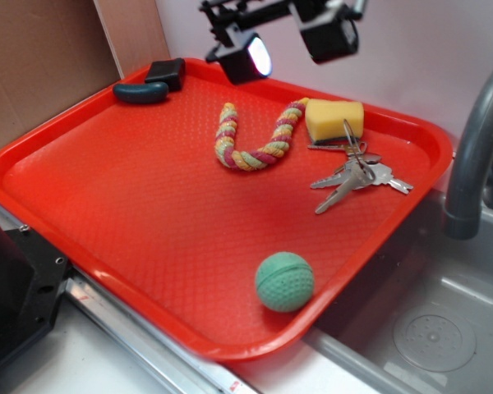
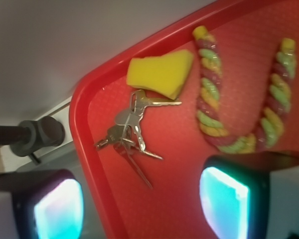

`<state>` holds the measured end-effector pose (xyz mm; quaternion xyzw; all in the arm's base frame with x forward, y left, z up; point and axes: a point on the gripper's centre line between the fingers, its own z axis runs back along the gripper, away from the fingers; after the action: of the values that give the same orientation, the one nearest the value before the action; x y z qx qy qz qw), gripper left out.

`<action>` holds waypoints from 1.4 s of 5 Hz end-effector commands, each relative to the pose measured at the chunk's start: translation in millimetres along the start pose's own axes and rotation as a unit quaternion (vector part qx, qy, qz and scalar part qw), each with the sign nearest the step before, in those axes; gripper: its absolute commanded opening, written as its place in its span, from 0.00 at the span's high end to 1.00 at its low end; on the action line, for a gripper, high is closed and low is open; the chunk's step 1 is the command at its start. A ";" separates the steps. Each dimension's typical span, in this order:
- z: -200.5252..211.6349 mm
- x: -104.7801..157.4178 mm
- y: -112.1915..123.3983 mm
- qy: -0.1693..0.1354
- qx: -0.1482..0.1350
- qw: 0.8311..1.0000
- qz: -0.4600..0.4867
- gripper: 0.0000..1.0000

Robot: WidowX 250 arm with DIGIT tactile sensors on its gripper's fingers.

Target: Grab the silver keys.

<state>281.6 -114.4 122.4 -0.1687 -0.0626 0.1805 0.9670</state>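
Approach is the step in hand: the gripper (image 1: 289,45) hangs high over the back of the red plastic tray (image 1: 107,115), its two glowing-padded fingers (image 1: 251,56) spread wide apart and holding nothing. The silver keys (image 1: 357,176), a small bunch of flat shiny metal blades fanned from a thin ring, lie flat on the tray's textured surface toward its right side, touching or just beside the yellow sponge block (image 1: 334,120) at the ring end. The twisted multicoloured rope toy (image 1: 255,139) curls near them on the left; the green rubber ball (image 1: 284,281) sits well apart at the front edge, and a dark teal curved object (image 1: 140,92) with a black block (image 1: 166,72) rests at the far corner.

From the wrist view the keys (image 2: 131,130) sit ahead of the gap between the fingers (not yet beneath it). The next move, I judge, calls for shifting over the bunch's thickest part, then descending low, since thin keys offer little to pinch.
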 end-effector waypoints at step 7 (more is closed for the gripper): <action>-80.3 32.8 0.6 -0.005 0.048 0.996 -0.072 1.00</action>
<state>314.3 -127.1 33.3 -0.1046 -0.0440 0.1156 0.9868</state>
